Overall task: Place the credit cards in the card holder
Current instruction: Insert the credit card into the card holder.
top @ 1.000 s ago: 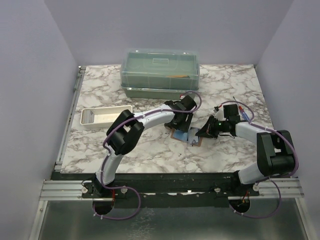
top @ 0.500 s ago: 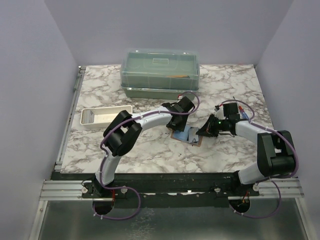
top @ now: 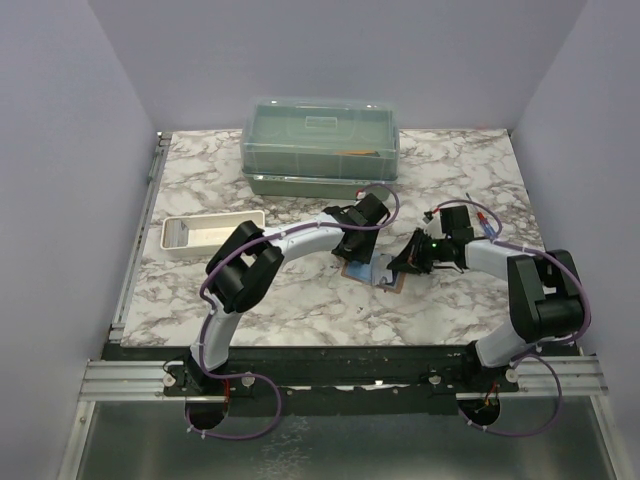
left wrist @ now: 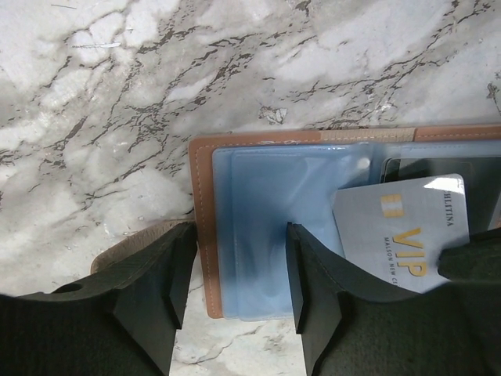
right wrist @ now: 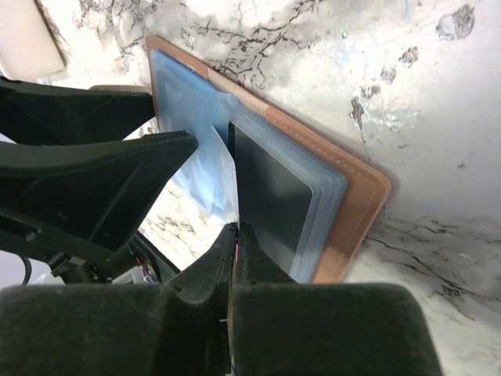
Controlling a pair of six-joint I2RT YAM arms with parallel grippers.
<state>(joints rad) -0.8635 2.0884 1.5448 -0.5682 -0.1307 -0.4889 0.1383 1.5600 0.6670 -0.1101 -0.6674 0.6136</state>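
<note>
I see wallet [left wrist: 205, 227] open on marble table [left wrist: 117, 117], centre | left gripper [left wrist: 237, 262] fingers spread astride its blue pocket end | right gripper [right wrist: 235, 235] pinched on pale VIP card [left wrist: 399, 227] lying over the pockets | dark card [right wrist: 270, 196] in a sleeve

card holder [left wrist: 250, 227]: brown, open flat, blue pockets up, in front of green box [top: 322, 145]
pale card [left wrist: 403, 235]: gold "VIP", slanted over pockets
dark card [right wrist: 270, 196]: inside sleeve
</note>
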